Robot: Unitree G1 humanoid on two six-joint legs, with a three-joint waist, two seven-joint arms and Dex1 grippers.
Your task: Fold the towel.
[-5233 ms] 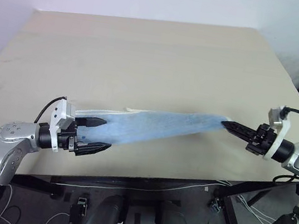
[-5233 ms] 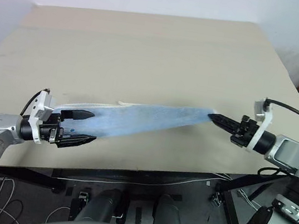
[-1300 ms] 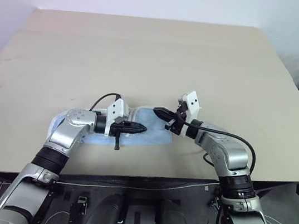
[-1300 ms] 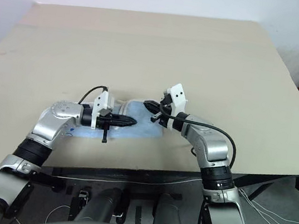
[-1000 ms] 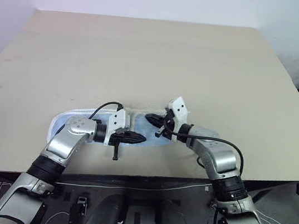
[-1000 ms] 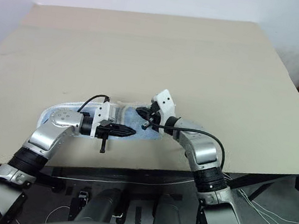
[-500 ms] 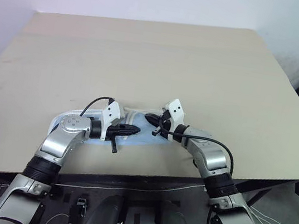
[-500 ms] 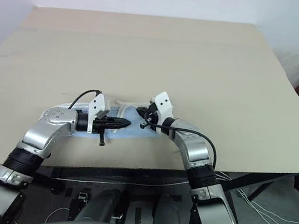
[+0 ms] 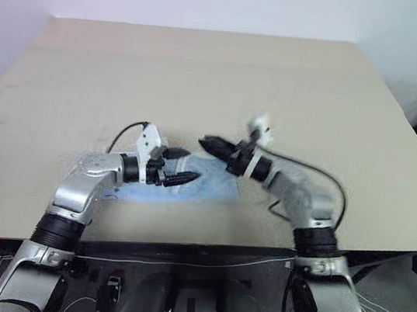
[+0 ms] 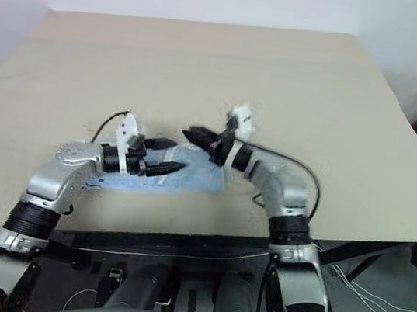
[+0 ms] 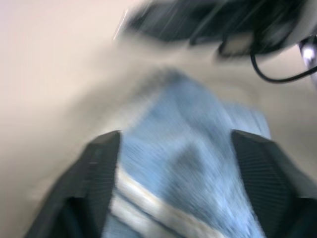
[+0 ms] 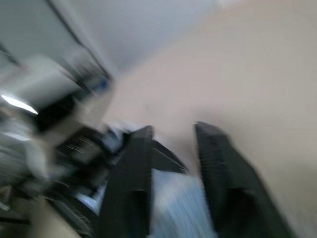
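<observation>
Both pincers — left (image 9: pixel 179 167), right (image 9: pixel 204 143) — now parted, off the folded towel (image 9: pixel 202 188), lifted above it.

Lt blue towel (image 9: pixel 204 185) w/ whitish edging, beige table (image 9: pixel 204 77).

No writing, label, brand, number or sign can be read anywhere here.
</observation>
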